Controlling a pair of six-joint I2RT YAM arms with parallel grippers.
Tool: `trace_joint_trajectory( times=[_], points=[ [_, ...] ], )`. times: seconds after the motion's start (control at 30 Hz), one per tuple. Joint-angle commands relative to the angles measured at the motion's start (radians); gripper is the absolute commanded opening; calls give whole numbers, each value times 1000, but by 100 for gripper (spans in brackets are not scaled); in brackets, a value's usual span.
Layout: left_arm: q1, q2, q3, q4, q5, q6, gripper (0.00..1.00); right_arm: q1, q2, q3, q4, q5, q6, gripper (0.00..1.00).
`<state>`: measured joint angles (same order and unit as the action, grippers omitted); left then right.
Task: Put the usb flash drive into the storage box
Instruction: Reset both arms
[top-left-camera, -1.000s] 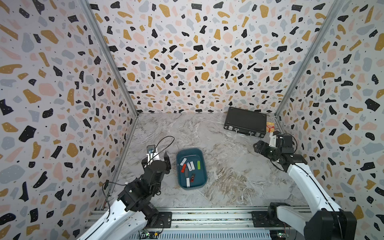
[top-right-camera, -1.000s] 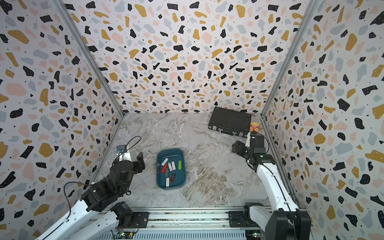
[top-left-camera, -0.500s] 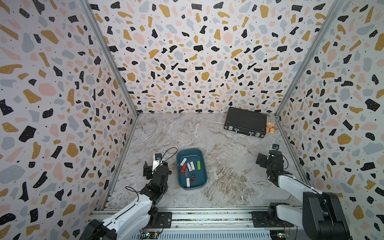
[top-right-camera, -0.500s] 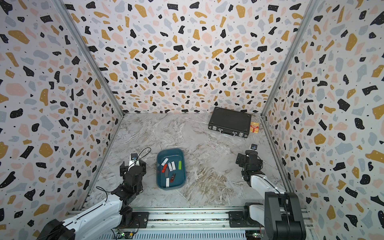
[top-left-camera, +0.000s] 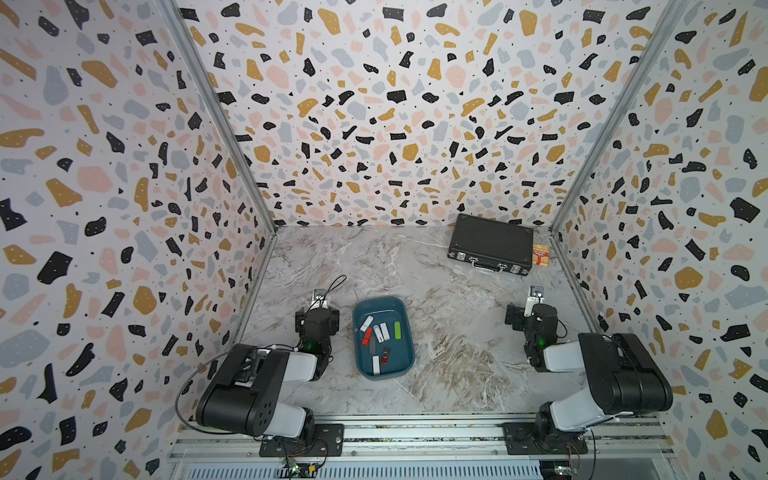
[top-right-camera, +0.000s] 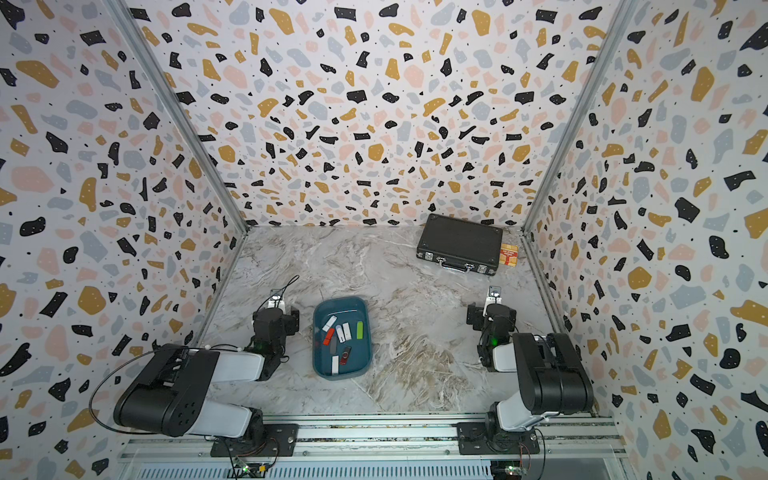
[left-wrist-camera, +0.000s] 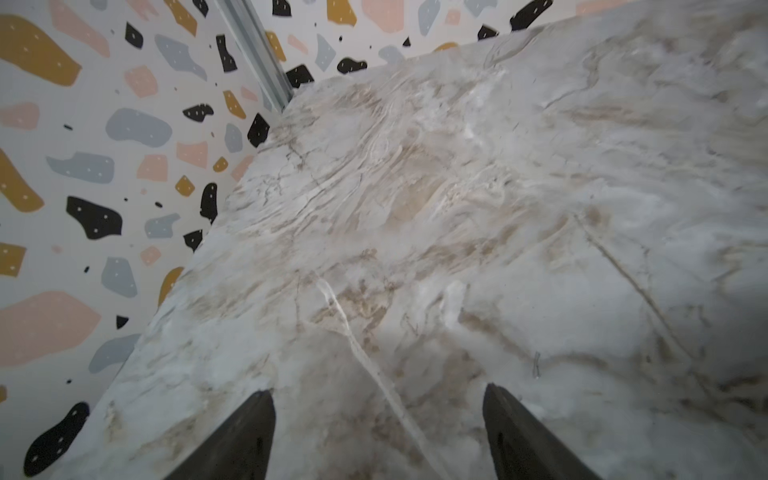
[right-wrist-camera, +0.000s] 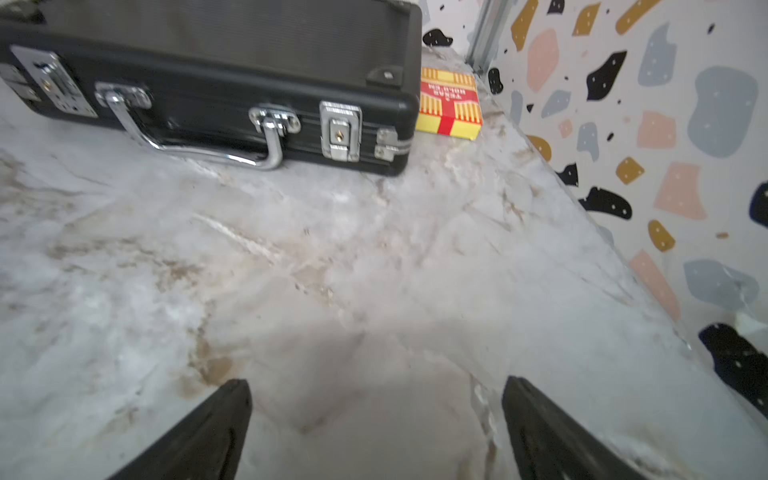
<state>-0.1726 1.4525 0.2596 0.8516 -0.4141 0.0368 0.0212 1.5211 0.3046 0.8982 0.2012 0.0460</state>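
Observation:
The storage box (top-left-camera: 380, 306) (top-right-camera: 341, 308), a dark teal shallow tray, lies on the marble floor between the two arms. Several usb flash drives lie inside it, among them a green one (top-left-camera: 397, 330), a red one (top-left-camera: 367, 336) and white ones (top-right-camera: 346, 331). My left arm (top-left-camera: 316, 326) is folded back just left of the box. The left gripper (left-wrist-camera: 378, 390) is open over bare marble with nothing between its fingers. My right arm (top-left-camera: 538, 322) is folded back near the right wall. The right gripper (right-wrist-camera: 376, 381) is open and empty.
A black briefcase (top-left-camera: 490, 245) (right-wrist-camera: 208, 83) with metal latches lies at the back right, with a small red-and-yellow box (top-left-camera: 540, 254) (right-wrist-camera: 451, 104) beside it against the wall. Patterned walls close in three sides. A metal rail (top-left-camera: 415, 432) runs along the front.
Both arms have drawn back and folded down toward the front rail. The right gripper has opened wider and the left a little more.

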Motion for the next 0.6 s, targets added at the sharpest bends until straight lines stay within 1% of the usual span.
trace_joint_trajectory(
  times=[0.0, 0.03, 0.07, 0.1, 0.17, 0.2, 0.23, 0.3, 0.37, 0.57],
  points=[
    [16, -40, 71, -62, 86, -33, 89, 5, 0, 40, 13, -28, -31, 100],
    [28, -41, 70, -59, 104, -40, 99, 5, -16, 48, -35, -26, -25, 100],
    [31, -20, 51, 22, 102, -33, 100, 5, -14, 45, -23, -29, -27, 100],
    [31, -14, 38, 55, 95, -28, 100, 5, -1, 36, 22, -30, -32, 100],
    [31, -35, 58, -19, 105, -36, 100, 5, -22, 38, -19, -29, -28, 100],
    [32, -41, 58, -28, 109, -37, 100, 5, -15, 33, 6, -30, -31, 100],
    [32, -35, 55, -14, 106, -37, 100, 5, -9, 28, 27, -32, -32, 100],
    [31, -25, 48, 16, 106, -35, 100, 5, -19, 33, -3, -31, -29, 100],
    [31, -27, 52, 7, 105, -35, 100, 5, -10, 30, 21, -32, -32, 100],
    [31, -29, 53, 1, 105, -36, 100, 6, -13, 31, 12, -31, -31, 100]
  ],
)
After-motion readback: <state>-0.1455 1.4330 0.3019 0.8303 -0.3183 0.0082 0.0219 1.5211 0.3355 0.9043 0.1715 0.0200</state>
